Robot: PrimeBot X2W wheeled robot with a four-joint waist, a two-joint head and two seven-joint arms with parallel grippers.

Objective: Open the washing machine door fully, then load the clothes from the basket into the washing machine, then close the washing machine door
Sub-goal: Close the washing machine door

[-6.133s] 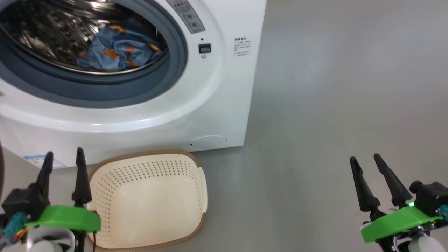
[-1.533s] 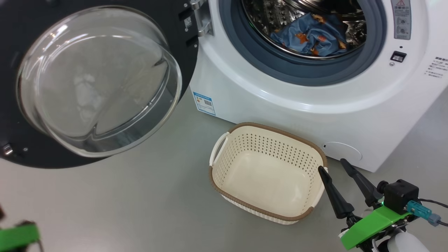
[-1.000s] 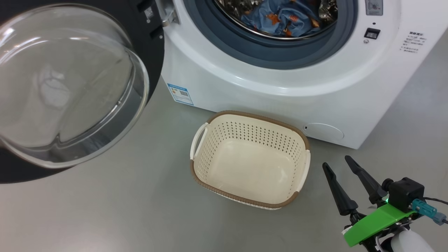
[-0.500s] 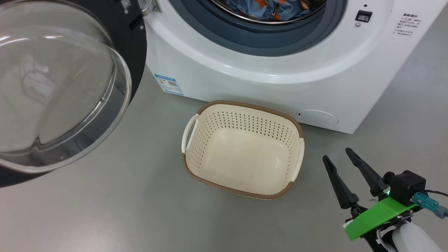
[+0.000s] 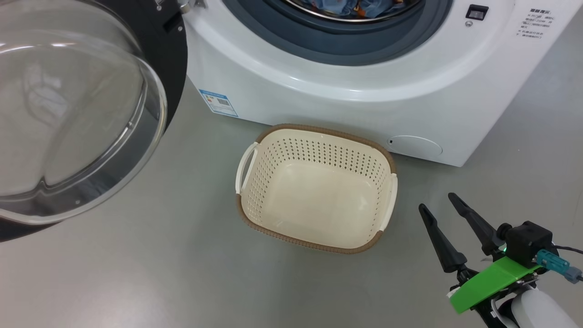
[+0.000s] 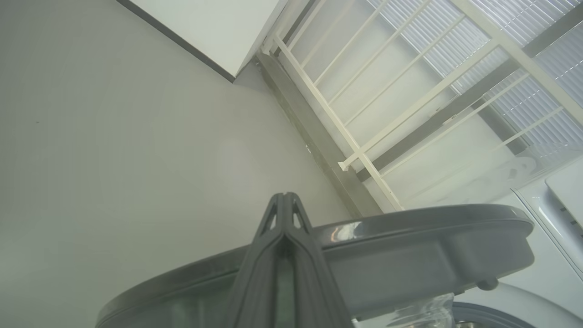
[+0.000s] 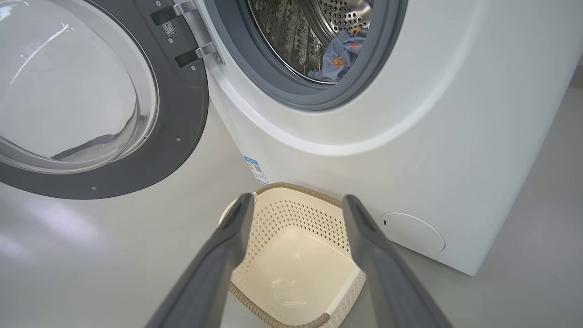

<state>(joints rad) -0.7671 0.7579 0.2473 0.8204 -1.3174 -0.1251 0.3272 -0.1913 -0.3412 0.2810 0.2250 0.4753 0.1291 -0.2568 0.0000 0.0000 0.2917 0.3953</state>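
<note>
Head view: the washing machine door (image 5: 175, 68) hangs wide open at the left, its glass bowl (image 5: 73, 114) bulging toward the camera. The basket (image 5: 314, 246) sits on the floor (image 5: 136, 273) just in front of the washing machine (image 5: 346, 100) and holds nothing. A strip of the clothes (image 5: 346, 5) shows in the drum at the top edge. Loading looks done, so I judge the step in hand to be shutting the door. The right tool (image 5: 436, 202) hovers low at the right, fingers spread, pinching nothing, near the basket but apart from it.

Left wrist view: the left tool (image 6: 284, 205) has its fingers pressed together with nothing between them, and the door's grey outer edge crosses just behind the tips. Whether they touch it I cannot tell. To do this well, push with the closed fingers on the rim's free side and follow the door's arc rather than driving straight.

Right wrist view: the spread fingers frame the basket. The hinge (image 7: 205, 48) joins the door to the machine's front. The clothes lie well inside the drum (image 7: 319, 27), clear of the grey seal (image 7: 364, 91), so nothing should get caught. The basket may stand under the door's sweep; watch that, and press until the latch catches
</note>
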